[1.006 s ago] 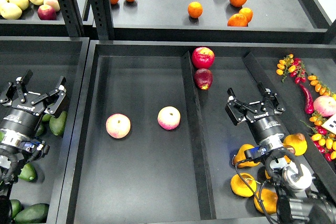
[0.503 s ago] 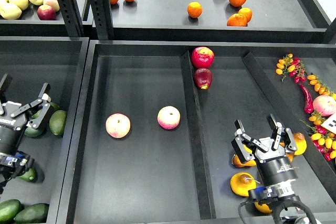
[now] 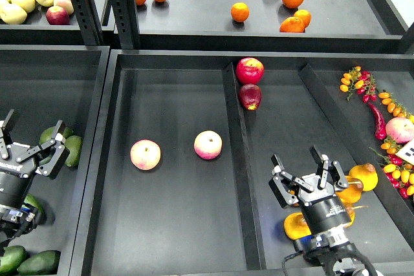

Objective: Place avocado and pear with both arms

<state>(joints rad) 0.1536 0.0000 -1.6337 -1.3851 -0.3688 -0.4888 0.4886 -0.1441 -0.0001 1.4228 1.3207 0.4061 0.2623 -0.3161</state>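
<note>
Hovering released, the left gripper (image 3: 30,153) stood over the avocado (image 3: 54,136); the right gripper (image 3: 304,177), also released, over the pear (image 3: 350,190).

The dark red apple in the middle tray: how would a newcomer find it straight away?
Start at the long divider that splits the middle tray lengthwise. At its far end, just right of it, two red fruits sit one behind the other. The dark red apple is the nearer, smaller, duller one; the bright red apple sits behind it.
</note>
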